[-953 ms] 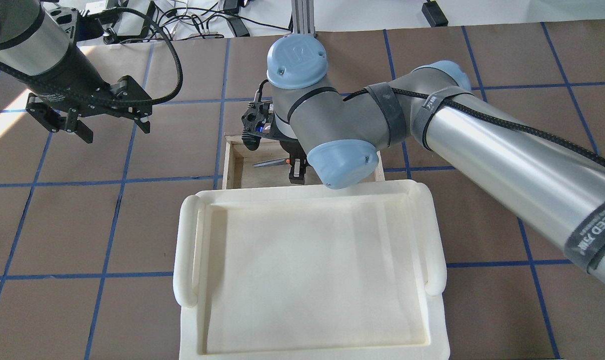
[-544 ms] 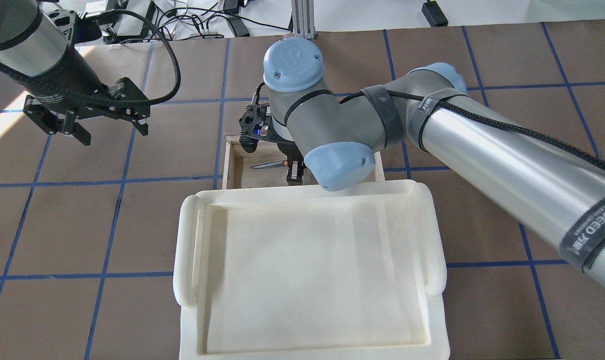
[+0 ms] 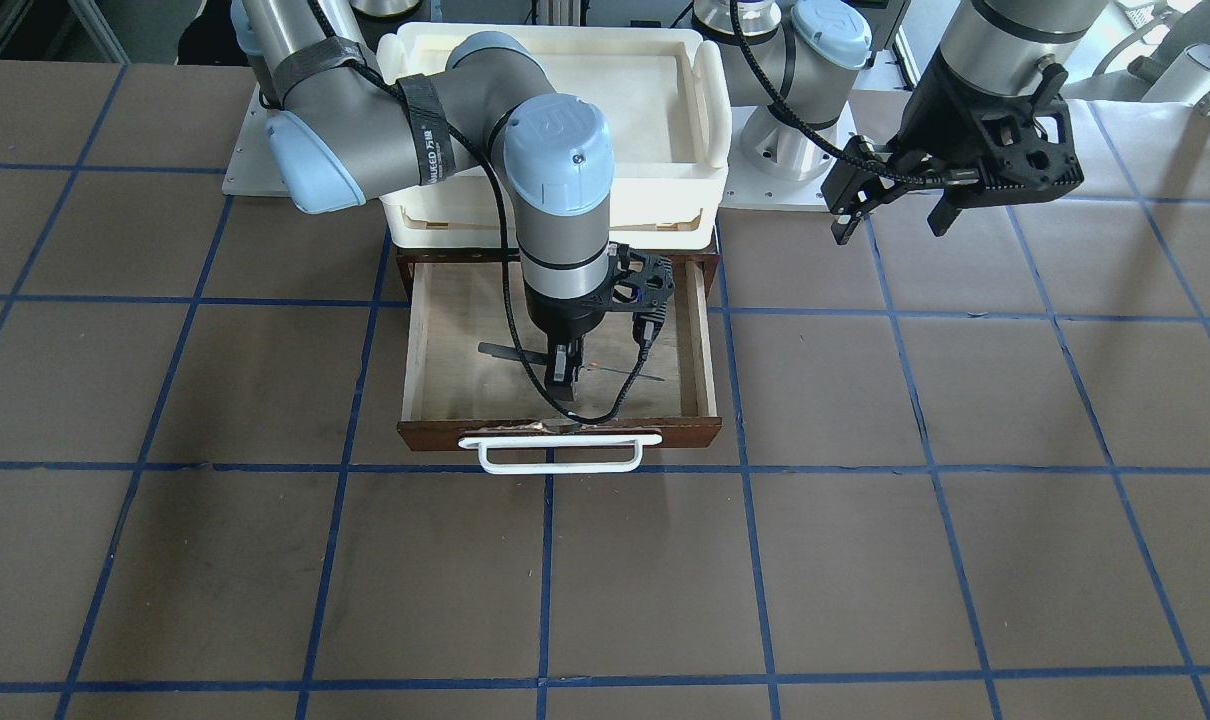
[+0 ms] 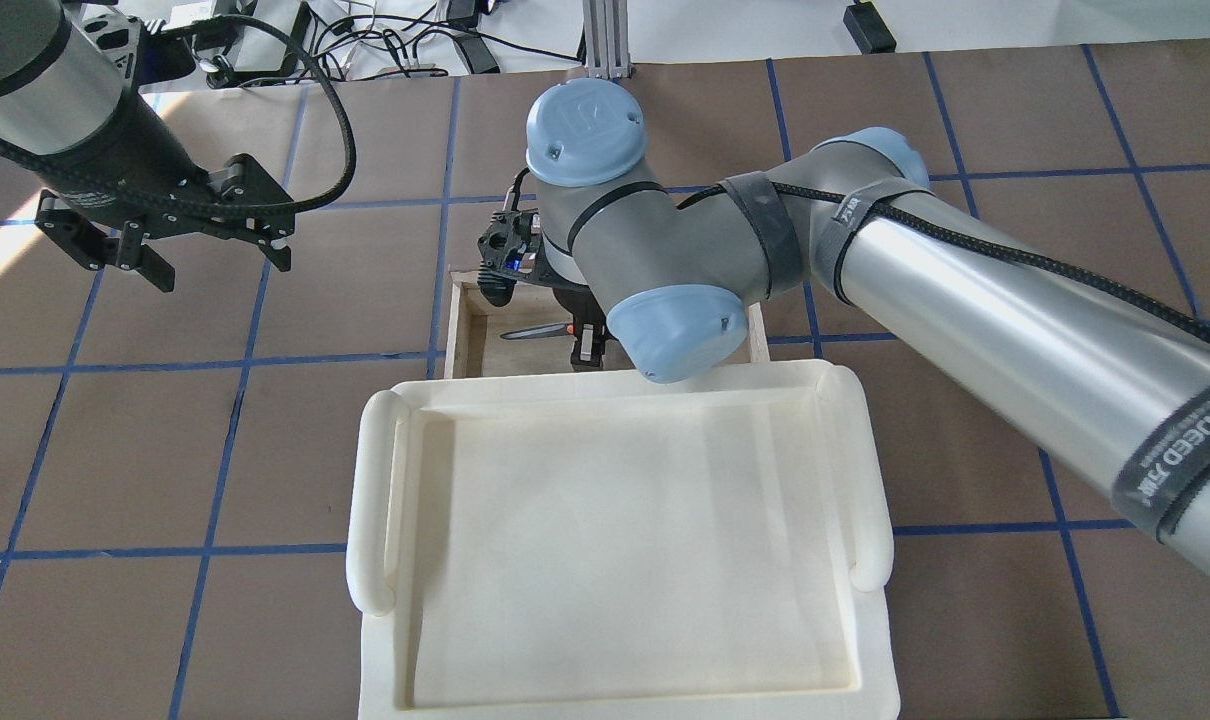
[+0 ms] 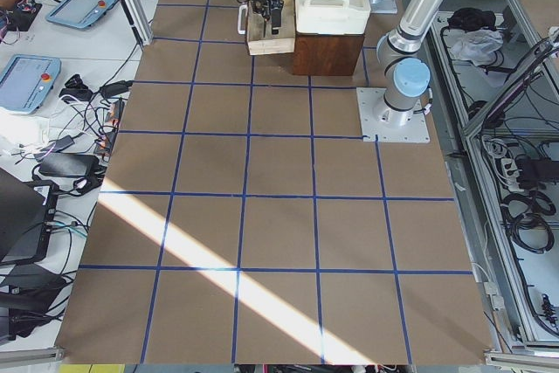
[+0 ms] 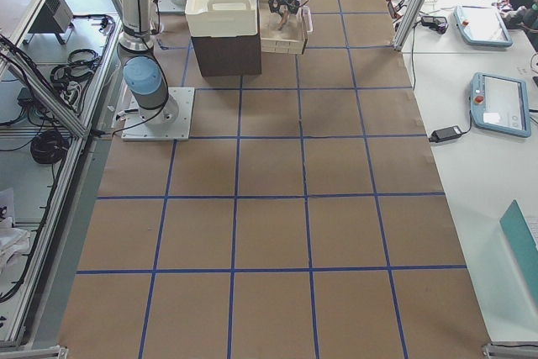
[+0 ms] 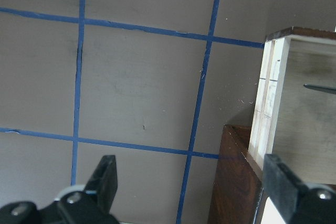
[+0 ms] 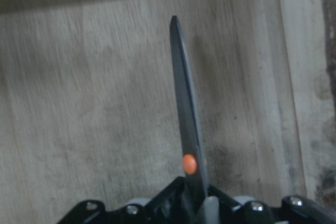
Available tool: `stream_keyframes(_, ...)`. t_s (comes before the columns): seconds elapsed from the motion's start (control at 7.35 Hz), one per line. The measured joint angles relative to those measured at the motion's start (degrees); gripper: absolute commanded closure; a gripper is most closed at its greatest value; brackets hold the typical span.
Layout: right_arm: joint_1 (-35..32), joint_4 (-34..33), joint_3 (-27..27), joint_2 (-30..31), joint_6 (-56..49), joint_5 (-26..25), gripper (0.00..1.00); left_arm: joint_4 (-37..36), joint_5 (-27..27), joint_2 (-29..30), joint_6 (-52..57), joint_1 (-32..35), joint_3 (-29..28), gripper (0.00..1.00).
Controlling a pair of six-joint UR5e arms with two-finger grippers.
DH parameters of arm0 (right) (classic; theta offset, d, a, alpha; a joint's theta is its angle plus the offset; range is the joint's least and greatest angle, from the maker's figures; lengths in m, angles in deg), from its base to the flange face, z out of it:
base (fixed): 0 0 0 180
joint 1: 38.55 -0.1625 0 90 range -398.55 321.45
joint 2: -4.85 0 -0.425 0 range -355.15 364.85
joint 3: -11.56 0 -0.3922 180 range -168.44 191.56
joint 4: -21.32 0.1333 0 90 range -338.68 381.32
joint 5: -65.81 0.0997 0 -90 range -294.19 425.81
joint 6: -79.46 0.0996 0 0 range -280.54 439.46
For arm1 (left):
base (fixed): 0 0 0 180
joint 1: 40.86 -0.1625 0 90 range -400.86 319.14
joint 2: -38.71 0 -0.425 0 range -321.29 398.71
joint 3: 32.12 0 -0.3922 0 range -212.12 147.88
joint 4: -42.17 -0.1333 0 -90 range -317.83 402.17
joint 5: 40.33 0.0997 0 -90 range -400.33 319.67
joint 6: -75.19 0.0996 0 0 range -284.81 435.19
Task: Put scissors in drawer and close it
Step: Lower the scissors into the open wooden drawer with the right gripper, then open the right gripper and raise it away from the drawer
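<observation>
Half hidden overhead by the white tray (image 4: 370, 500), the open drawer (image 4: 457, 330) has the scissors (image 4: 530, 331) inside it, clamped in the right gripper (image 3: 562, 383); the left gripper (image 4: 220, 272) hangs spread above the counter (image 4: 115, 450), well apart.

The scissors (image 8: 186, 124), dark blades closed and orange at the pivot, pointed along the width of the drawer (image 3: 435, 435), which stood open, plywood interior exposed.
</observation>
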Motion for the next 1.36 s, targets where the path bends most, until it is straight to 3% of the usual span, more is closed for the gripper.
stream_keyframes(0.14, 0.0, 0.0, 0.0, 0.0, 0.4, 0.1, 0.1, 0.2, 0.0, -0.1, 0.0, 0.0, 0.0, 0.0)
stream_keyframes(0.27, 0.0, 0.0, 0.0, -0.1, 0.9, 0.2, 0.0, 0.4, 0.0, 0.0, 0.0, -0.1, 0.0, 0.0)
stream_keyframes(0.95, 0.1, 1.3, 2.5, 1.9, 1.3, 0.5, 0.0, 0.4, 0.2, 0.6, 0.1, -0.7, -0.1, 0.0)
stream_keyframes(1.36, 2.1, 11.7, 11.0, 4.0, 1.3, 0.7, 0.0, -0.6, -0.3, 1.4, 0.2, -0.6, -0.1, 0.0)
